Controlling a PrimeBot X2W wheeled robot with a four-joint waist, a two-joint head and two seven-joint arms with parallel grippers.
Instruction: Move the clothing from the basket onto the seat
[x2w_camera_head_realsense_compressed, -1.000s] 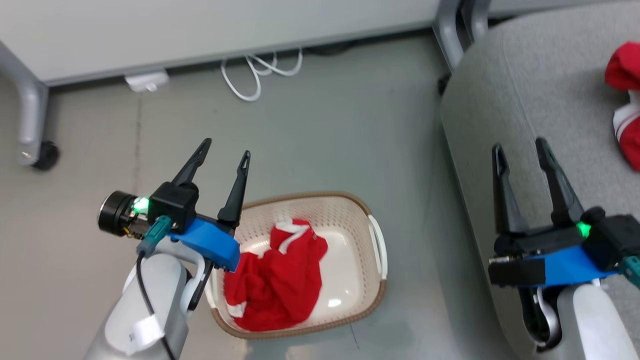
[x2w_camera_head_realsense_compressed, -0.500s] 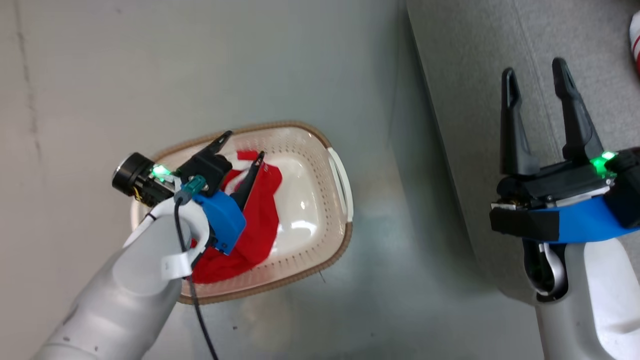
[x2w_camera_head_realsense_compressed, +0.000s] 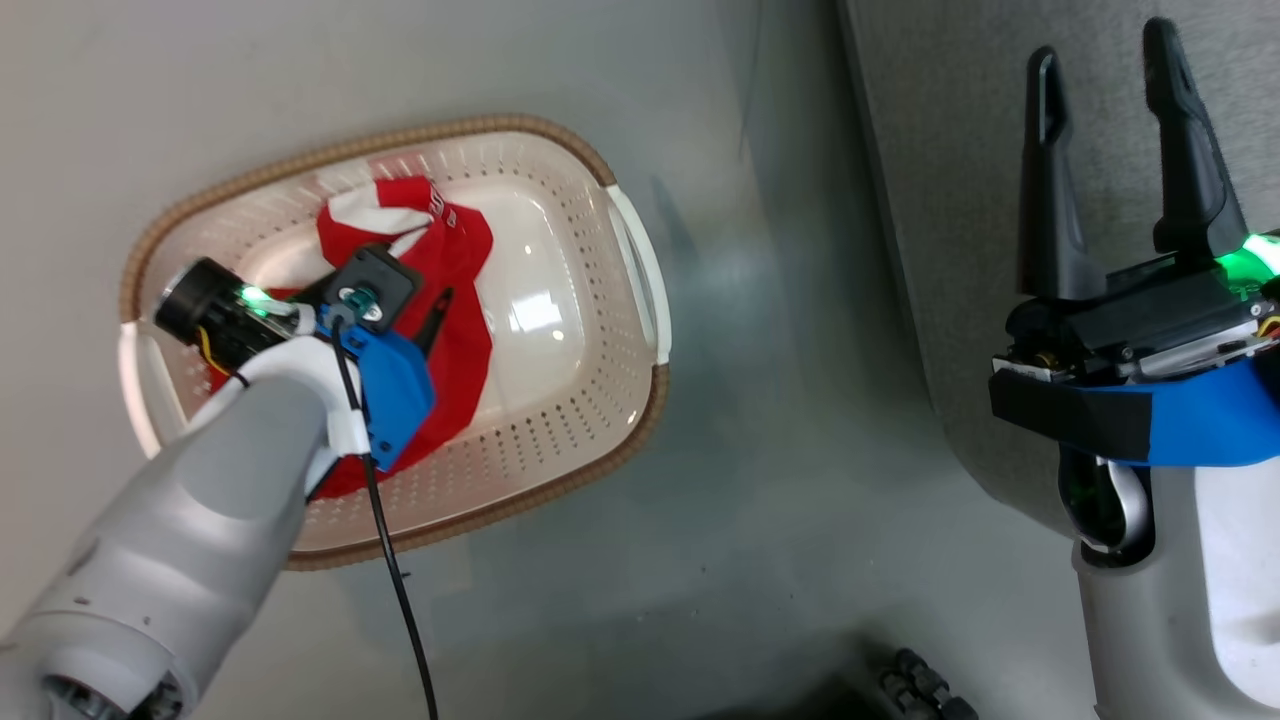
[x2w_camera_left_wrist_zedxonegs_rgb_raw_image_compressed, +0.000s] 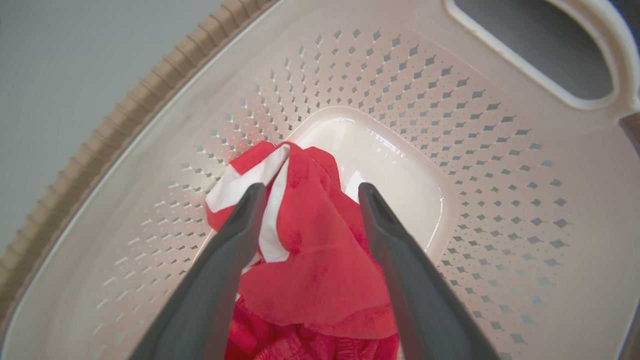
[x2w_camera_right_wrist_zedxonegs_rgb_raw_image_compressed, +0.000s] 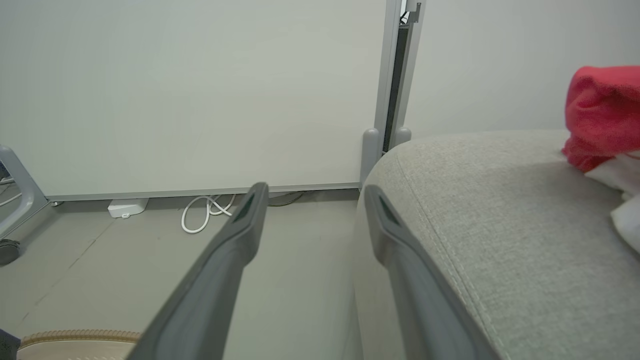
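Head view: the basket (x2w_camera_head_realsense_compressed: 560, 150) stands on the grey floor (x2w_camera_head_realsense_compressed: 780, 450), well apart from the rounded edge of the seat (x2w_camera_head_realsense_compressed: 960, 150), with a wide strip of free floor between them. One red garment (x2w_camera_head_realsense_compressed: 455, 250) with white trim lies crumpled in the basket, more toward this view's left; the other part of the bottom is bare and shiny. The left gripper (x2w_camera_head_realsense_compressed: 405, 305) is lowered into the basket over the garment, inside the brown rim. The right gripper (x2w_camera_head_realsense_compressed: 1102, 45) hangs over the seat edge, its jaws spread with nothing between them.

Left wrist view: the two fingers of the left gripper stand wide apart, and a raised fold of the red garment with its white stripe sits in the gap. The jaws are released, not pressed on the cloth; whether the tips touch the fabric I cannot tell. Beyond the tips are the bare bottom and the perforated wall, with the handle (x2w_camera_left_wrist_zedxonegs_rgb_raw_image_compressed: 617, 55) at upper right.

Right wrist view: the right fingers are parted and empty, one before the floor, the other before the seat's front edge. A second red garment (x2w_camera_right_wrist_zedxonegs_rgb_raw_image_compressed: 600, 115) lies on the seat at far right. A white cable (x2w_camera_right_wrist_zedxonegs_rgb_raw_image_compressed: 205, 215) lies by the wall panel (x2w_camera_right_wrist_zedxonegs_rgb_raw_image_compressed: 200, 90).
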